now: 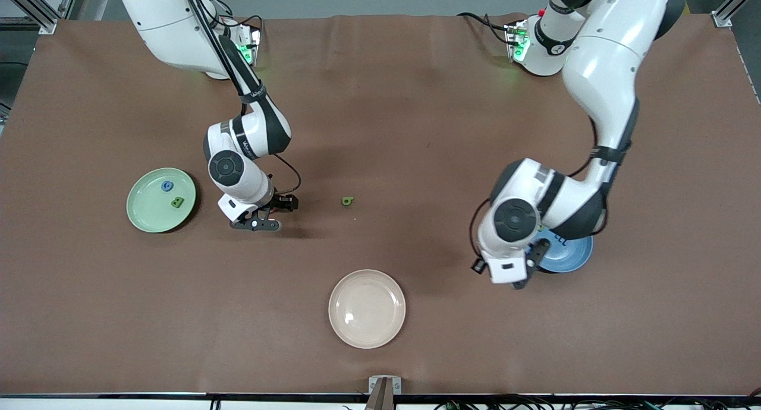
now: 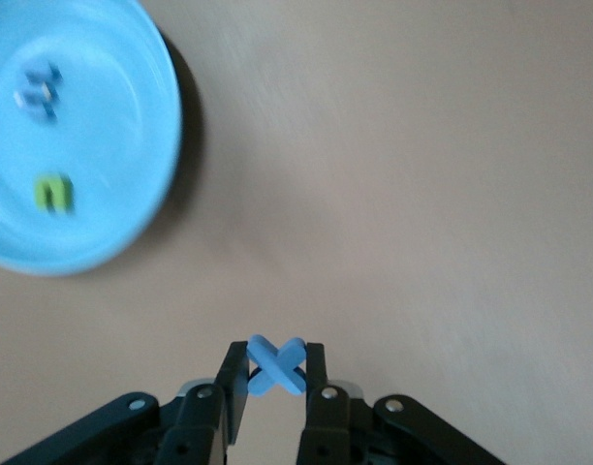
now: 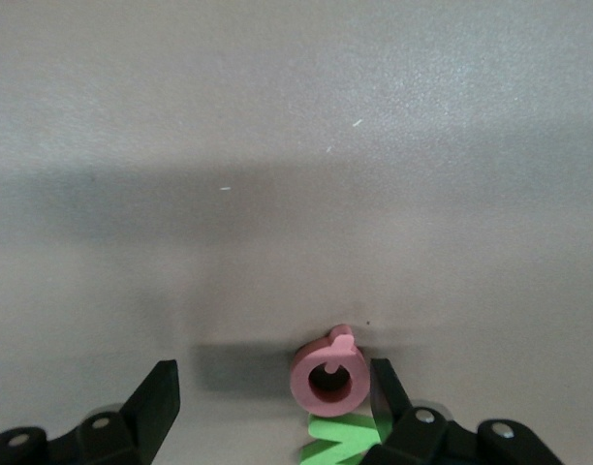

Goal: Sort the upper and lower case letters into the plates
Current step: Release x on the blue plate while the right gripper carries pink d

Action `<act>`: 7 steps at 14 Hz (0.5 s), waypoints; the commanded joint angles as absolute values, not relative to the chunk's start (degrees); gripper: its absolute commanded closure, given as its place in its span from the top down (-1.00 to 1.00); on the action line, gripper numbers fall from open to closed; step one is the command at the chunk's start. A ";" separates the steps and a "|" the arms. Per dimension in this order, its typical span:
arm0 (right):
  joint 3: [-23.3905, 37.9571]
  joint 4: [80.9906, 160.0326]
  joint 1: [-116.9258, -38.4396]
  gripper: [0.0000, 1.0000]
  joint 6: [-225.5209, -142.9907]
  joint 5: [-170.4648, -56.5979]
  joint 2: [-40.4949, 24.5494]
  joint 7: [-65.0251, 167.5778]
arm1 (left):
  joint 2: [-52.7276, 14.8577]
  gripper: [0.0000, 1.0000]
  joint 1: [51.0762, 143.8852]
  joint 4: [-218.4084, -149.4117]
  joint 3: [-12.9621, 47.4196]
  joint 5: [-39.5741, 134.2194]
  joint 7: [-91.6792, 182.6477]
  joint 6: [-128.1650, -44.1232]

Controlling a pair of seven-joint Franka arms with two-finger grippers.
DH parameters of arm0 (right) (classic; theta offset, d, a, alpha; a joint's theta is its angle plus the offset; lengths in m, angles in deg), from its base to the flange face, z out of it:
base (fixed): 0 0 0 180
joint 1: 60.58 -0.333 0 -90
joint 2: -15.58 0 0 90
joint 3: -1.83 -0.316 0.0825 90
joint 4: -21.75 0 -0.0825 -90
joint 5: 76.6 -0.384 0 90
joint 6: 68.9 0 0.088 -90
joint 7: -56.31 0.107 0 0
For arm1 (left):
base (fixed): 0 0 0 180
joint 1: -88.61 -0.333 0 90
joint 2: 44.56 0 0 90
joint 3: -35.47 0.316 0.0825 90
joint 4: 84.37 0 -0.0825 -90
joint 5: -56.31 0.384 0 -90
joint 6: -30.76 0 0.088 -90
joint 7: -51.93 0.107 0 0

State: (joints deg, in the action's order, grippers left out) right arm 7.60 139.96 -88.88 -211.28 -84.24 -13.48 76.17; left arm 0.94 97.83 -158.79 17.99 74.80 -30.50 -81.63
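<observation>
A cream plate [image 1: 367,308] lies nearest the camera edge of the bench, bare and no part of the sorting. Next up, at the left arm's end, the left claw [image 2: 275,373] grips a blue x-shaped letter [image 2: 276,365] pinched across its middle, hanging over bare bench just beside the blue plate [image 1: 572,256]. That plate, with a green letter [image 2: 53,193] already in it, is the near target, so the coming move is a short carry sideways and a release. Toward the right arm's end, the right claw [image 1: 266,215] stands wide open low over the bench, a pink ring-shaped letter [image 3: 329,380] against one finger [image 3: 383,392] and a green letter [image 3: 342,442] beneath. The mint plate [image 1: 141,214] lies near it, holding two letters. An olive letter [image 1: 348,201] sits mid-bench.
</observation>
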 commanded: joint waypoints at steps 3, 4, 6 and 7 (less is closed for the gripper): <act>7.72 139.44 -87.66 0.72 -211.72 -83.63 -14.39 73.71 | -1.14 -0.98 90.55 -165.40 17.45 74.86 -24.27 -81.57; 7.72 139.53 -87.65 0.61 -211.63 -83.63 -14.39 73.71 | -1.92 -0.98 88.36 -166.63 17.36 74.86 -24.09 -81.22; 7.72 139.44 -87.74 0.33 -211.63 -83.63 -14.39 73.71 | -4.64 -0.98 85.72 -171.18 17.27 74.86 -21.47 -80.86; 7.72 139.44 -87.74 0.20 -211.63 -83.63 -14.39 73.71 | -5.61 -0.97 84.40 -173.30 17.10 74.69 -20.58 -81.56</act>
